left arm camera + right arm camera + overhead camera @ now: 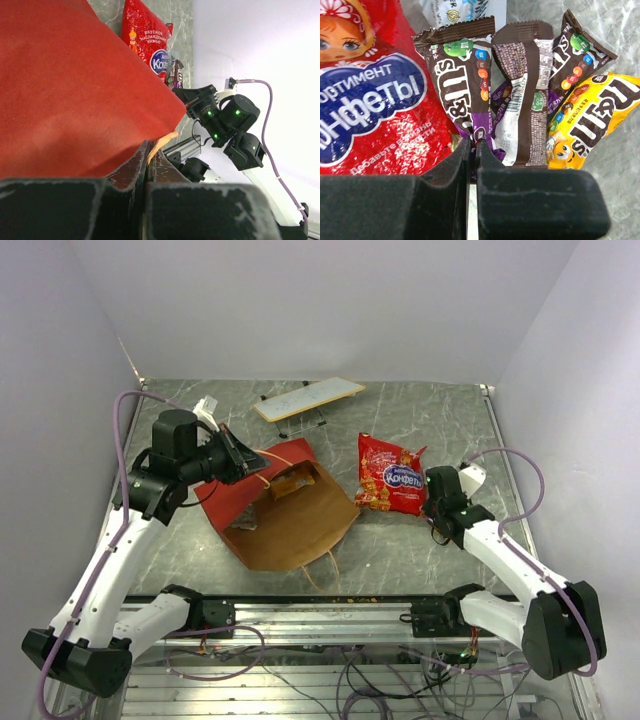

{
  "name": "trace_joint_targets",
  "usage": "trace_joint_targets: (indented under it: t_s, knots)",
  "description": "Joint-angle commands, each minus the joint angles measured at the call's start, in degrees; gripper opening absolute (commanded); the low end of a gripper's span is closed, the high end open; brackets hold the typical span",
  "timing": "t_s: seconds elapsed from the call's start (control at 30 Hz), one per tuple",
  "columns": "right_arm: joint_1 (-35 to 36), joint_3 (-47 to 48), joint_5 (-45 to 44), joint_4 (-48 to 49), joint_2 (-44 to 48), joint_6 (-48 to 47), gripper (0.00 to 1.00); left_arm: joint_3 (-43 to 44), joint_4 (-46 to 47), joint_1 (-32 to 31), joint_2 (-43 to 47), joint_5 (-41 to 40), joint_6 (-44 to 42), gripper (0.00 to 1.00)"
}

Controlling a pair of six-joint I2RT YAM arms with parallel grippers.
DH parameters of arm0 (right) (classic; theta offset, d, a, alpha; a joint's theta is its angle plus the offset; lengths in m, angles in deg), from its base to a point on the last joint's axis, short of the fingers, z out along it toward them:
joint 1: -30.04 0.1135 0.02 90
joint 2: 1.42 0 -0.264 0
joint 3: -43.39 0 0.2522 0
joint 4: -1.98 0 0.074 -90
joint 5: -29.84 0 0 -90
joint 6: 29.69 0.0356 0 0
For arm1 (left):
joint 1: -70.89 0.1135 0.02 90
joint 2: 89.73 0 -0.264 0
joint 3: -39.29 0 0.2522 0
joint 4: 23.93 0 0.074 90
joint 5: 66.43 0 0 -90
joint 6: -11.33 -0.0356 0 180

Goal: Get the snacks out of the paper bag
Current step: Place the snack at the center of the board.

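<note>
Left gripper (150, 150) clamped on bag's tan handle (161, 144). Bag slumped centre-left, brown inside showing. Chip bag (390, 475) lies flat just right of it, outside. Right gripper (474, 145) jaws nearly together at brown packet's (462, 75) lower end; whether it pinches, cannot tell. Yellow packet (590, 120) close by. Board (308, 400) behind.

Snacks (391, 475) rt of paper bag (295, 522)

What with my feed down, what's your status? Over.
Left fingers shut on bag handle. Right fingers shut at packets beside chip bag, both out. Nothing blocking.
</note>
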Motion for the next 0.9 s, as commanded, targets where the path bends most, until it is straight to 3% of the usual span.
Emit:
trace_joint_targets:
  t_s: [0.0, 0.1, 0.33, 0.47, 0.7, 0.87]
  knots:
    - [-2.33, -0.93, 1.01, 3.04, -1.73, 0.50, 0.00, -0.61, 0.50, -0.29, 1.58, 0.82, 0.74, 0.07]
    - [-2.96, -1.01, 0.54, 2.51, -1.44, -0.12, 0.04, -1.22, 1.13, -0.29, 1.89, 1.04, 1.41, 0.07]
    - [-2.99, 1.22, 4.23, 0.40, 3.12, -3.03, 0.31, -0.34, -0.36, -0.24, 2.21, 0.41, 0.99, 0.07]
    - [-2.96, 2.08, 8.84, 2.03, 6.96, -5.74, 0.40, -0.95, 0.59, -0.27, 2.54, 0.16, 1.66, 0.07]
    - [-2.37, 0.80, 29.55, 15.18, 8.57, -8.85, 0.54, -1.32, 1.13, -0.29, 3.45, -0.80, 2.56, 0.07]
    - [5.50, 1.37, 37.72, 26.05, 9.34, -12.42, 0.58, -1.14, 0.64, -0.28, 3.07, -0.51, 1.84, 0.07]
